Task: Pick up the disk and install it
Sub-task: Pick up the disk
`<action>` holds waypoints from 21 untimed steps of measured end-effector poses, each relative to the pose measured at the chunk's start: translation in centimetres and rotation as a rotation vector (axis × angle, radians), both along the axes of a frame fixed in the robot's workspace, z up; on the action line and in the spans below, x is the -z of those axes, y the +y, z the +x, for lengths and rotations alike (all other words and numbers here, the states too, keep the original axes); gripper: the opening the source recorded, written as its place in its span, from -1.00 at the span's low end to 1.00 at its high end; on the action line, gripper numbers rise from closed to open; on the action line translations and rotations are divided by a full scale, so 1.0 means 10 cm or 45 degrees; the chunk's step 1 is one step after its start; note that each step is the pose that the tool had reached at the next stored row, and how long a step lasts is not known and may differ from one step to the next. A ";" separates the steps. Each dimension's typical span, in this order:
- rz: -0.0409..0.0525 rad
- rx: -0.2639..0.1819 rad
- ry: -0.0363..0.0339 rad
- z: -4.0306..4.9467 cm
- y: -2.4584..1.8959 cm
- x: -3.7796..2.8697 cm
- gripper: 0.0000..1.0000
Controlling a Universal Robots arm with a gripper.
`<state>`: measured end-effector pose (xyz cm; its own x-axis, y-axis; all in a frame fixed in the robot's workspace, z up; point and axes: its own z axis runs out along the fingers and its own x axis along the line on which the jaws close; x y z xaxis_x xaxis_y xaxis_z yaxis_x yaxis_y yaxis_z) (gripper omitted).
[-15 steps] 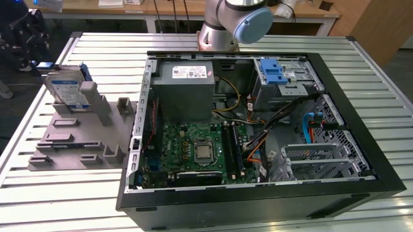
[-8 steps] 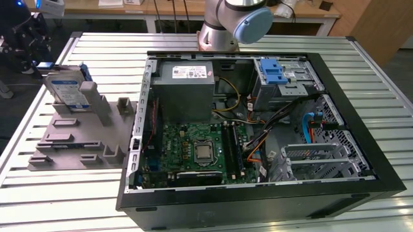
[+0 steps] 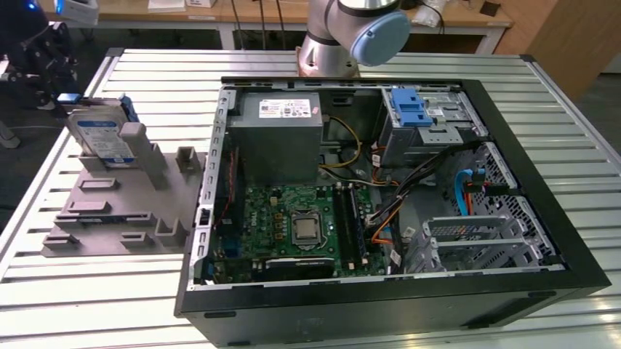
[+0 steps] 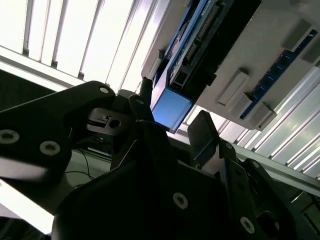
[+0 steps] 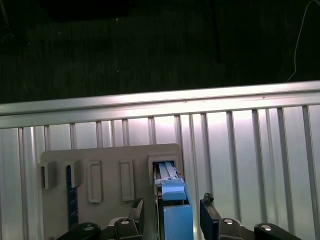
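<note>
A: In the exterior view, where is the disk (image 3: 102, 138) sitting?
B: It is standing on its edge in the grey holder (image 3: 107, 218) on the table (image 3: 145, 73), to the exterior view's left of the open computer case (image 3: 388, 320). Its long side is pointing up. Its blue-and-white label is facing the camera, but the writing is too small to read.
A: Is anything else wearing a label?
B: A white sticker (image 3: 286, 109) is sitting on the grey box (image 3: 276, 153) inside the case. Its print is too small too.
A: And in the second wrist view?
B: The gripper (image 4: 173, 107) is hanging over the disk's (image 4: 187, 55) blue end, one finger on each side.
A: Is it squeezing?
B: No. In the first wrist view the gripper (image 5: 172, 210) is spread wide, leaving gaps beside the disk (image 5: 169, 175). The disk's thin edge is running straight away between the fingers.
</note>
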<state>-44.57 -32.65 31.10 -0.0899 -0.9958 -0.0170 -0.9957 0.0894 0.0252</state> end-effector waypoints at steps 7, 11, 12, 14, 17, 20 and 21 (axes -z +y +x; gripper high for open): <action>-0.005 0.000 0.0002 0.001 0.021 0.097 0.12; -0.009 0.000 0.0002 0.001 0.021 0.140 0.12; -0.009 0.000 0.0003 0.000 0.021 0.140 0.12; -0.009 0.000 0.0004 0.000 0.021 0.140 0.12; -0.009 0.000 -0.0004 0.001 0.022 0.150 0.12; -0.009 0.000 -0.0002 0.000 0.021 0.172 0.12; -0.010 0.000 0.0000 0.000 0.021 0.180 0.12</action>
<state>-44.57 -32.43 29.30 -0.0898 -0.9959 -0.0096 -0.9957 0.0895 0.0245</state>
